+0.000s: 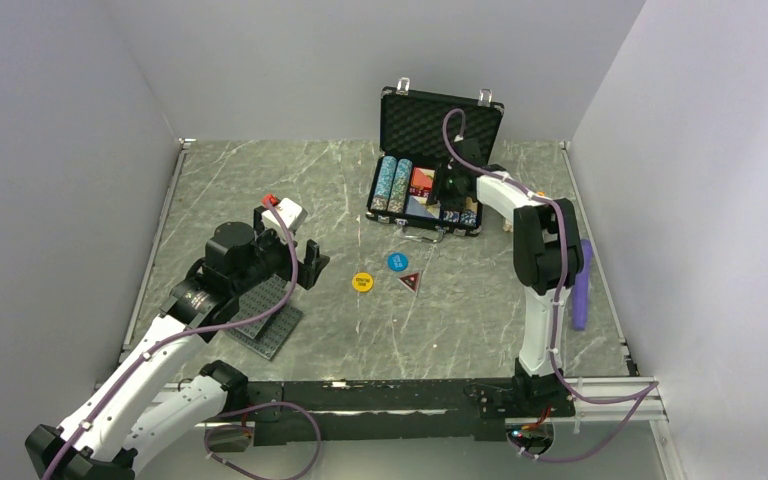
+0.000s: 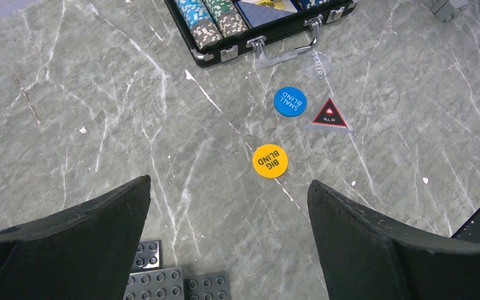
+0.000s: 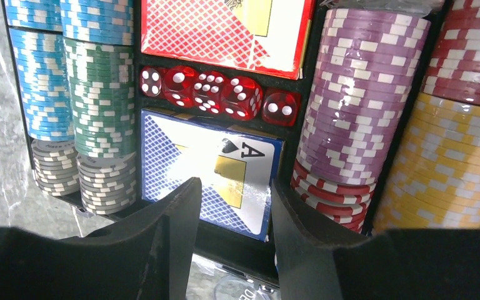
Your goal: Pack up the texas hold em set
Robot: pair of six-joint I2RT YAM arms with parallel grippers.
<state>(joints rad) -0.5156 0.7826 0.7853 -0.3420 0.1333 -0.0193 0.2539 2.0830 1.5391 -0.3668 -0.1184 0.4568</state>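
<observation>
Briefcase (image 1: 438,118) of the texas hold em set is shown open at the table's (image 1: 260,180) far side, with chip rows (image 3: 81,94) and red dice (image 3: 219,94) seated inside. The right gripper (image 3: 234,182) is held over the blue deck (image 3: 162,156), jaws slightly parted and nothing pinched. The left gripper (image 2: 229,181) is spread wide near the blue button (image 2: 290,101), yellow button (image 2: 270,160) and red-triangle button (image 2: 329,114).

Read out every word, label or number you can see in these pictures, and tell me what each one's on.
"SMALL BLIND": on the blue button.
"BIG BLIND": on the yellow button.
"ALL IN": on the red-triangle button.
"DEALER": faint, on the clear disc.
"A", beside a spade sign: on the blue card deck.
Too cropped to read: the print on the red card deck.
</observation>
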